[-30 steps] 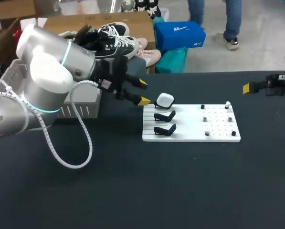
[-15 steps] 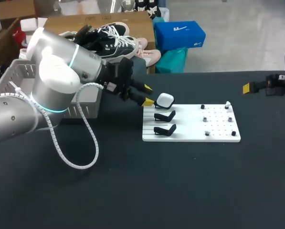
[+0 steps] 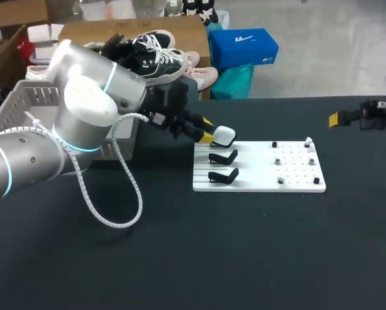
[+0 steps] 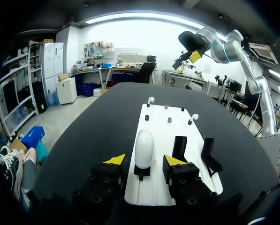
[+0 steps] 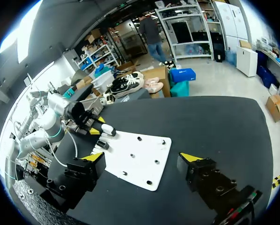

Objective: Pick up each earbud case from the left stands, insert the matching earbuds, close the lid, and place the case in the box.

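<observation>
Overhead, my left gripper (image 3: 207, 129) sits right at the white earbud case (image 3: 224, 135) on the far stand (image 4: 141, 171) of the white board (image 3: 257, 184), but contact is unclear there. Its wrist camera settles it: the fingers (image 4: 115, 159) are apart, and the case stands upright between them with a gap on each side. Far right, my right gripper (image 5: 142, 157) is spread wide, holding nothing.
</observation>
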Controlling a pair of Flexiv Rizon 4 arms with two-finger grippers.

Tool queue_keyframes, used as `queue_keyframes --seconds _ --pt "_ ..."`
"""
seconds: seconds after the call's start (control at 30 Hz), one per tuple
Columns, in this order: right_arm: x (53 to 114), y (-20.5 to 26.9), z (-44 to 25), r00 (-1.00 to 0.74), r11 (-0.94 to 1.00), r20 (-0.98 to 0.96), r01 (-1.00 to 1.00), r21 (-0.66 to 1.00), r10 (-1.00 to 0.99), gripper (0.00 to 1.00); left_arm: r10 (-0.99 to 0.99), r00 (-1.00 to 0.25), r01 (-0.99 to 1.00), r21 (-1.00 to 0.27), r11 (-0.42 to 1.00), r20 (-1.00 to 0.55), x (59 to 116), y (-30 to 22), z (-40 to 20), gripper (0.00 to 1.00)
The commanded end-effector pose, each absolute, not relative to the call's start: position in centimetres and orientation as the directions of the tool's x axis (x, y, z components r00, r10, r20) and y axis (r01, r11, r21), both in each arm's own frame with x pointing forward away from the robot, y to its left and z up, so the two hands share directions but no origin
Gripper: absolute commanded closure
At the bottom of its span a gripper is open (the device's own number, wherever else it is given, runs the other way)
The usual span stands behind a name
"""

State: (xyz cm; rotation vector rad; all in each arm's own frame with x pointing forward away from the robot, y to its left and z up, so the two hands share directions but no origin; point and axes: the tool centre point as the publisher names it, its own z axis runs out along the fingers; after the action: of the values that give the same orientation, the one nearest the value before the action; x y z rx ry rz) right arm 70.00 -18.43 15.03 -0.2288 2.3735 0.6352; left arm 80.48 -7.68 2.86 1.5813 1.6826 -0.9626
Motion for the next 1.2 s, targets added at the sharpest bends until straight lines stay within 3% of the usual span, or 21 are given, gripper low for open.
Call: queue_keyframes --seconds 0.03,1.2 --pt "70.1 -18.6 15.0 -0.766 0.863 -0.643 -0.325 0.387 0.000 0.00 0.538 -0.078 0.996 -0.094 -0.003 -0.839 81.0 -8.3 2.5 0.49" --pt "70.1 -18.6 15.0 -0.766 0.863 -0.643 -0.325 0.387 0.000 0.00 0.540 -0.058 0.995 -0.090 -0.033 -0.840 81.2 -9.9 1.4 0.53"
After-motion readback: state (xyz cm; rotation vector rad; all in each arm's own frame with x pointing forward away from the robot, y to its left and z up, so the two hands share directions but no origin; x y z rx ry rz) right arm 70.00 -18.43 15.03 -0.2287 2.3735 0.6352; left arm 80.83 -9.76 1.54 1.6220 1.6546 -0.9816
